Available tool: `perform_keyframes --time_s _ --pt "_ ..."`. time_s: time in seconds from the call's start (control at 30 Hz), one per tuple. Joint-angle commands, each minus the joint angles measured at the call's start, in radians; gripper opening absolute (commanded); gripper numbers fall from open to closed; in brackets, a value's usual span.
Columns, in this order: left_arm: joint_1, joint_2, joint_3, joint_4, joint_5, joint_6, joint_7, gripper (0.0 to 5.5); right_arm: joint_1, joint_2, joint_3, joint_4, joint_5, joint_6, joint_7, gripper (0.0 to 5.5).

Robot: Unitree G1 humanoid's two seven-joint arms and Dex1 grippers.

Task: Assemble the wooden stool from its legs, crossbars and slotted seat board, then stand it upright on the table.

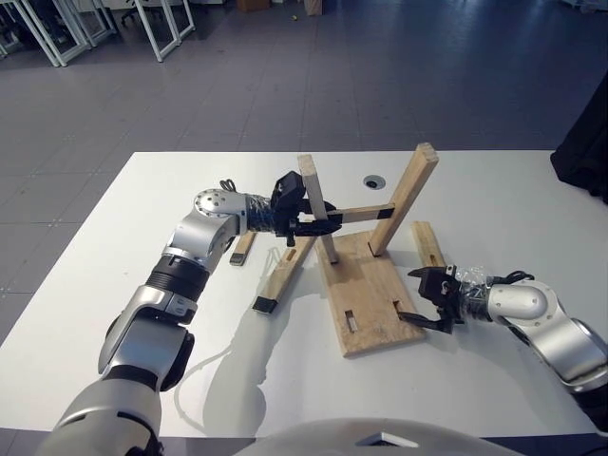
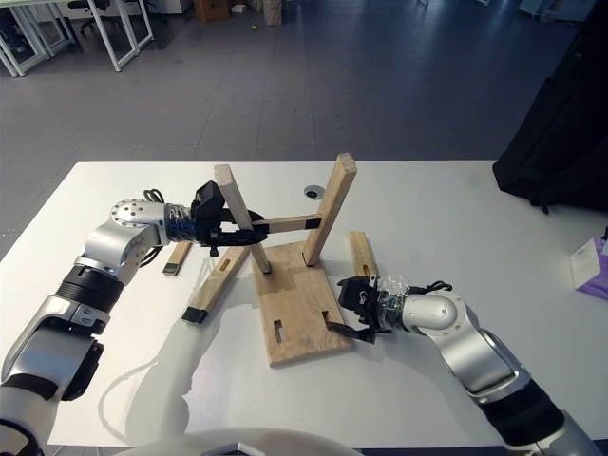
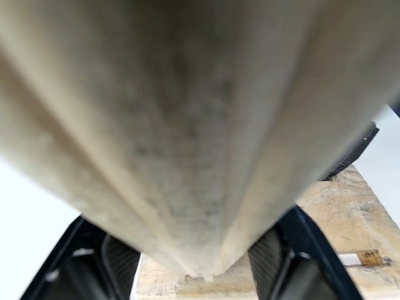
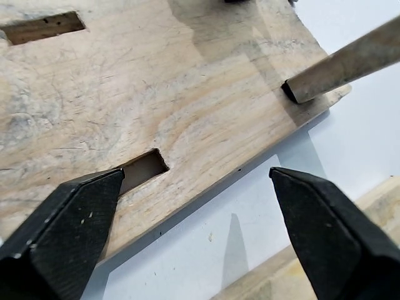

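Left eye view, left arm: bent at the elbow and stretched rightward over the bench (image 1: 171,190), its left claw (image 1: 315,225) clamped on the left upright leg (image 1: 310,185) where the crossbar (image 1: 359,215) meets it.
Left eye view, right arm: low along the bench's near right, forearm pointing left, the right claw (image 1: 425,299) spread wide at the near right corner of the seat board (image 1: 366,285).
Left eye view, stool: seat board flat at mid-bench; left upright leg leaning, right upright leg (image 1: 410,195) planted at the board's far end, crossbar spanning the two.
Right eye view, loose parts: a loose leg (image 2: 217,280) with a black foot lies just left of the board; a short bar (image 2: 177,257) farther left; a second bar (image 2: 361,255) just right of the board.
Right eye view, bench and room: white bench top with a round cable hole (image 2: 313,191); grey floor (image 2: 380,85) beyond, white frames (image 2: 112,47) at far left, a black drape (image 2: 560,123) at far right.
Left wrist view: pale wood of the gripped leg looms close, black fingers (image 3: 115,265) pressed to either side; the seat board lies beyond.
Right wrist view: two black fingers (image 4: 62,231) stand well apart, straddling the board's long edge; one slot (image 4: 144,170) sits beside a fingertip, and the right upright leg's dark foot rests near the board's corner.
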Motion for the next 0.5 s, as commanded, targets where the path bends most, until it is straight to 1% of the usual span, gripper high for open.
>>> perform_keyframes --time_s 0.03,0.17,0.23,0.27,0.3,0.33,0.37,0.43,0.5 --pt "0.158 0.071 -0.230 0.269 0.338 0.125 0.068 2.06 -0.093 0.187 -0.191 -0.054 0.219 0.249 -0.099 3.68" --pt "0.165 0.055 -0.256 0.314 0.316 0.132 0.014 2.06 -0.231 0.465 -0.357 -0.171 0.491 0.515 -0.296 2.93" --pt "0.179 0.054 -0.251 0.319 0.301 0.112 0.003 2.06 -0.333 0.647 -0.414 -0.179 0.594 0.573 -0.456 2.57" --pt "0.186 0.052 -0.248 0.321 0.296 0.102 -0.004 2.06 -0.383 0.728 -0.429 -0.172 0.619 0.583 -0.531 2.29" --pt "0.190 0.050 -0.246 0.325 0.289 0.099 -0.015 2.06 -0.429 0.799 -0.428 -0.157 0.620 0.572 -0.597 2.12" --pt "0.191 0.046 -0.245 0.330 0.283 0.097 -0.028 2.06 -0.460 0.841 -0.415 -0.143 0.601 0.553 -0.642 1.89" --pt "0.188 0.042 -0.246 0.337 0.282 0.086 -0.040 2.06 -0.484 0.848 -0.365 -0.117 0.523 0.506 -0.677 1.83" --pt "0.179 0.036 -0.248 0.348 0.276 0.084 -0.067 2.06 -0.527 0.831 -0.269 -0.060 0.380 0.412 -0.723 1.83" --pt "0.169 0.040 -0.254 0.343 0.262 0.111 -0.115 2.06 -0.552 0.778 -0.158 0.011 0.237 0.324 -0.744 1.83"
